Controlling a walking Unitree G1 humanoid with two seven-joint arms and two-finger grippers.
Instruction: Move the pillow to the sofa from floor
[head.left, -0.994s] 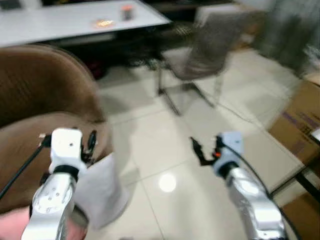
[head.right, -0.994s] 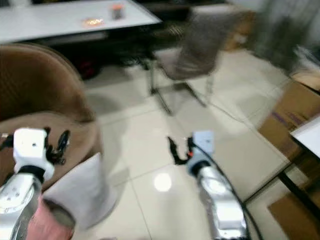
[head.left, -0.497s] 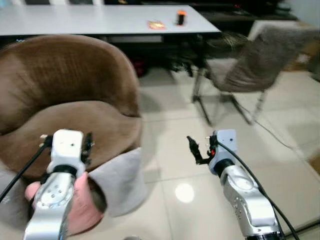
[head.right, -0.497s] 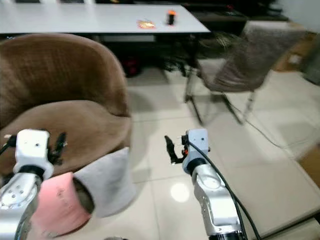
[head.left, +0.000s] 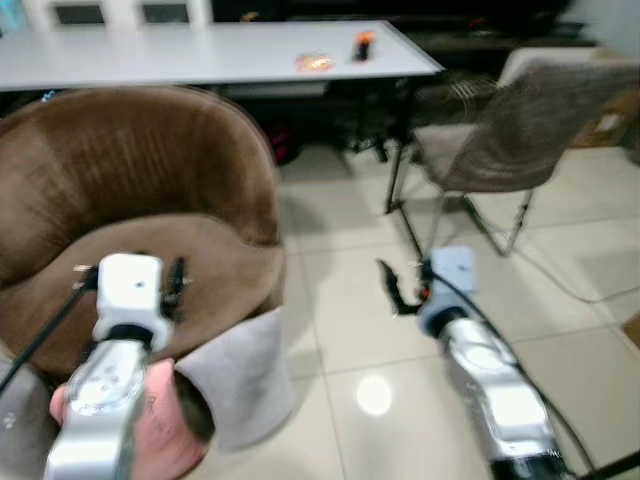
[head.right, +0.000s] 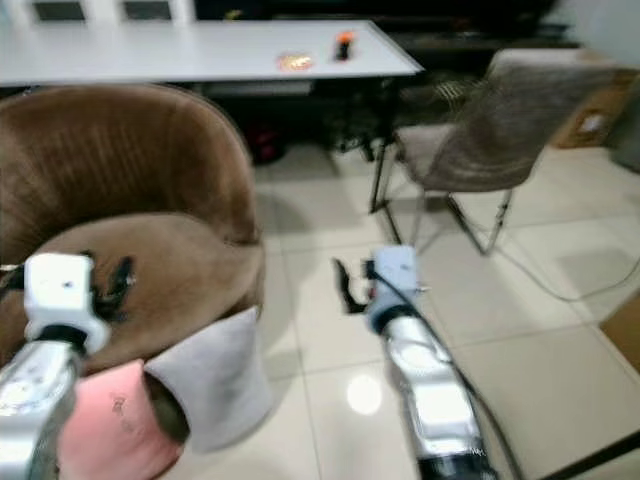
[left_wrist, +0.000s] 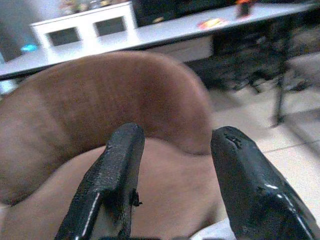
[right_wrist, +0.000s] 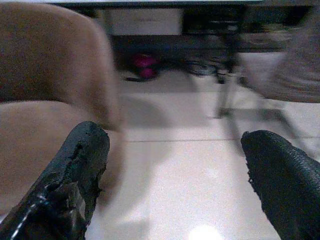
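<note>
Three pillows (head.right: 210, 375) lean against brown sofa (head.left: 140, 190); chair (head.left: 520, 120) nearby.

Brown velvety cloth sofa (head.left: 150, 200); glossy tiled floor (head.left: 350, 340); soft grey pillow (head.left: 240, 375).

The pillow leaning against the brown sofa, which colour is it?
The pillow is light grey; the right eye view shows it best.
</note>
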